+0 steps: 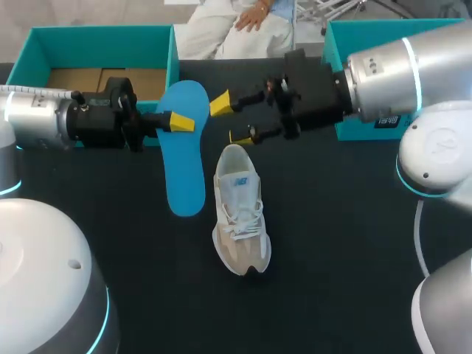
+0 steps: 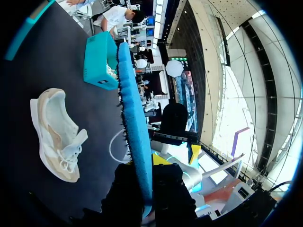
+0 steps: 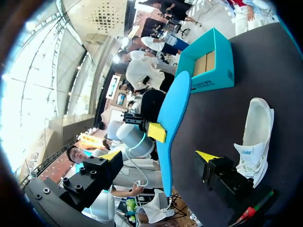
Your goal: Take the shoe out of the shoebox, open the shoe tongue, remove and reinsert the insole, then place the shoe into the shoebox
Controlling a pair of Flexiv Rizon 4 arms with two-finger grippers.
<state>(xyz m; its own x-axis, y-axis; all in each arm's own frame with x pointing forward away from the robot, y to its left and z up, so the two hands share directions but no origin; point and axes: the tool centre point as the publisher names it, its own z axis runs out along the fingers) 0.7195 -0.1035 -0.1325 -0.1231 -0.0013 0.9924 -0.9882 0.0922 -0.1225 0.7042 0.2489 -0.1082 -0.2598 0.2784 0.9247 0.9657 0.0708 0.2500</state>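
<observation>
Your left hand (image 1: 177, 122) is clamped on the blue insole (image 1: 184, 173) above the counter (image 1: 332, 243) — light and bendy, I judge, so hold it mid-length — beside the shoe (image 1: 240, 214), and your right hand (image 1: 230, 120) hangs with its jaws apart.

Left tool (image 1: 179, 122): second finger hidden behind insole (image 1: 184, 169). Teal box (image 1: 335, 44) at right: mostly behind right arm (image 1: 398, 74).

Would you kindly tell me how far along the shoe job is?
Done: the shoe lies on the table, outside the box. In hand: the left gripper holds the removed insole; the right gripper is open beside it. Left: reinsert it, box the shoe.
</observation>
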